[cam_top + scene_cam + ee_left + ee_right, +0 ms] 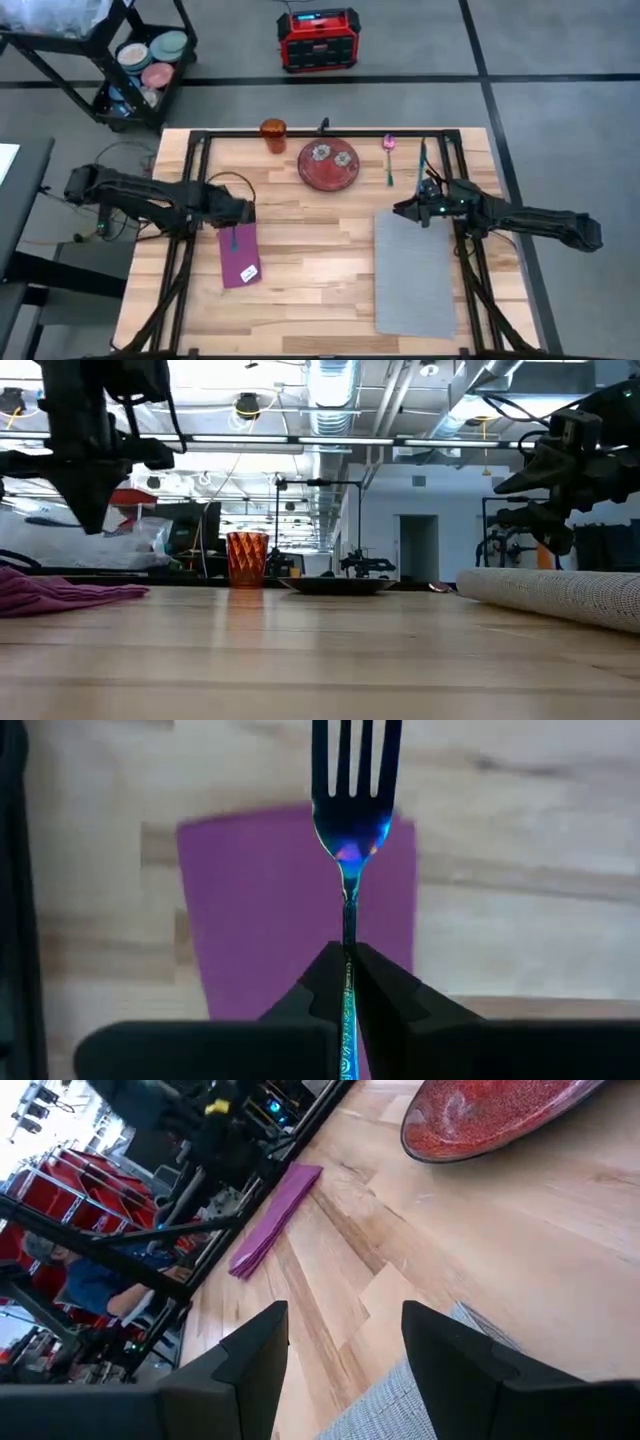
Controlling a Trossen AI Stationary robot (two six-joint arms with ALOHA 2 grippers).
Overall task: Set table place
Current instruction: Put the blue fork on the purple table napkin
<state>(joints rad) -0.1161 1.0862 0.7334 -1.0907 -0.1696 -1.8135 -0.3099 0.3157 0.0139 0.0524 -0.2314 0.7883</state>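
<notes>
The light wood plank counter (320, 270) carries a grey rectangular woven placemat (415, 270) laid flat on its right half as the base of the setting, while the red round patterned plate (328, 165), orange faceted cup (273, 134) and pink and teal utensils (389, 158) wait along the far edge, none yet on the mat. At the left, the folded purple cloth napkin (239, 255) lies flat, and the left gripper (347, 982) hangs over it with its fingers pinched tight on the handle of a blue iridescent metal fork (351, 815), tines pointing outward, probably so it can be laid lengthwise on the cloth. The right gripper (345, 1335) hovers at the mat's far-left corner, fingers spread and empty, likely ready to fetch the plate.
</notes>
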